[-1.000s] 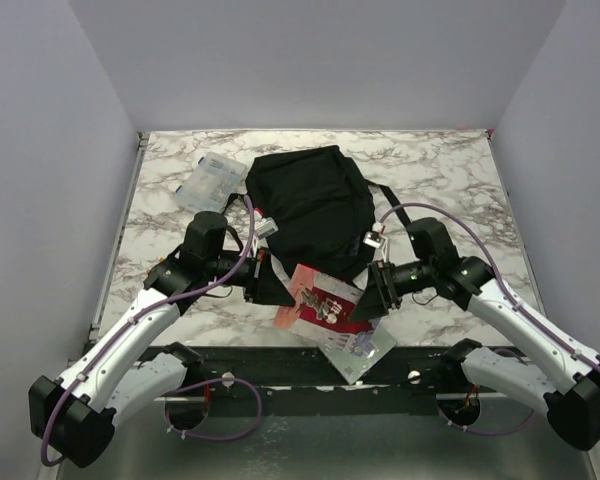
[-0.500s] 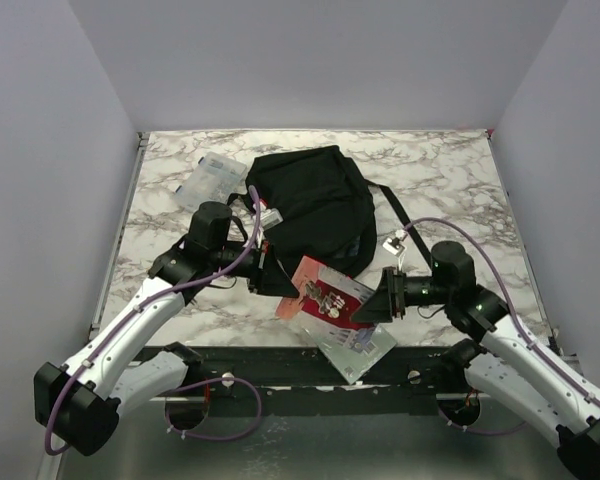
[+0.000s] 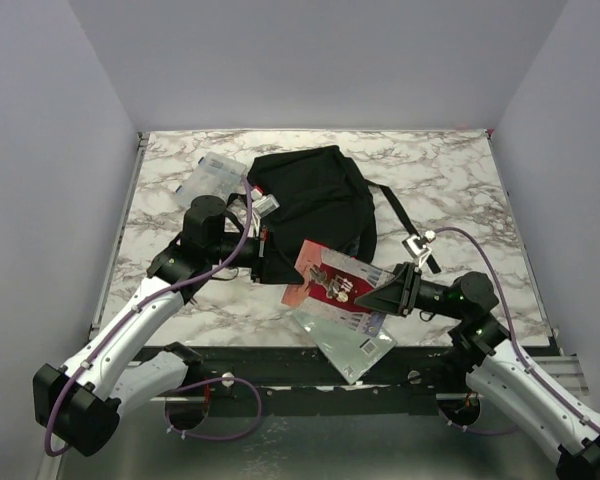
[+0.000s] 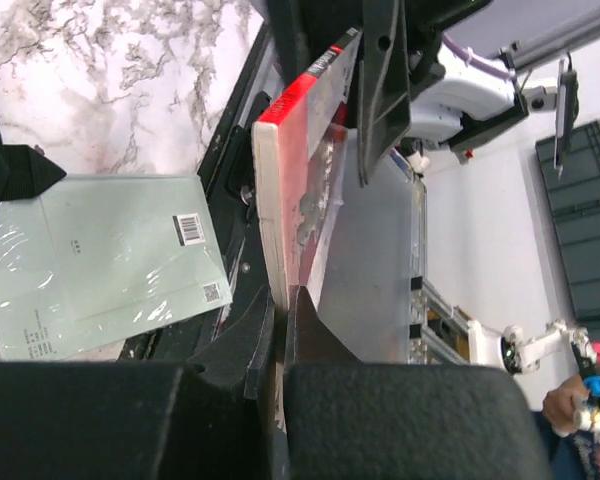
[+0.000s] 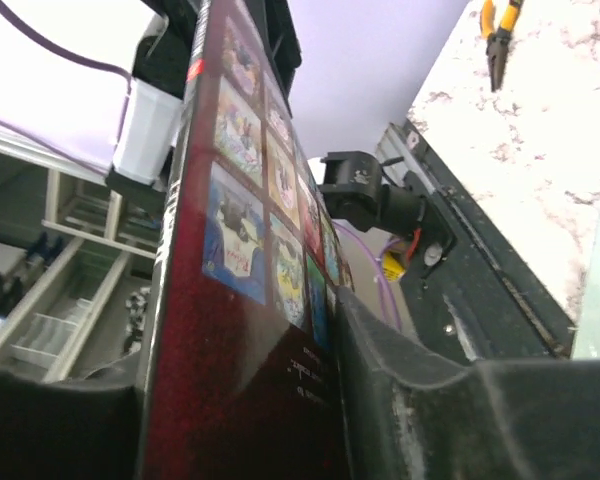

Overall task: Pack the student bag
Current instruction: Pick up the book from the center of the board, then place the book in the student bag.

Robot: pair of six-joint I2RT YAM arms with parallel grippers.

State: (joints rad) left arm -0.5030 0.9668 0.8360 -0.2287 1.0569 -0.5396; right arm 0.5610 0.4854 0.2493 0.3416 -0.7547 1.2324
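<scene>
The student bag (image 3: pixel 315 205) lies in the middle of the marble table, a black backpack with a strap trailing right. A red book (image 3: pixel 330 280) hangs just in front of it, above the table, held at its left edge. My left gripper (image 3: pixel 280 262) is shut on its left edge; in the left wrist view the fingers (image 4: pixel 282 310) pinch the book's thin side (image 4: pixel 300 170). My right gripper (image 3: pixel 377 297) is closing on its right end; in the right wrist view the fingers (image 5: pixel 250 400) close on the picture-covered back (image 5: pixel 250 250).
A pale wrapped notebook (image 3: pixel 345 338) lies at the table's near edge under the book, and also shows in the left wrist view (image 4: pixel 100 260). A clear plastic case (image 3: pixel 212 180) sits left of the bag. Orange-handled pliers (image 5: pixel 497 40) lie on the marble.
My right arm has turned and risen, and the red book has shifted right and risen with it. My left gripper has stayed at the book's left edge.
</scene>
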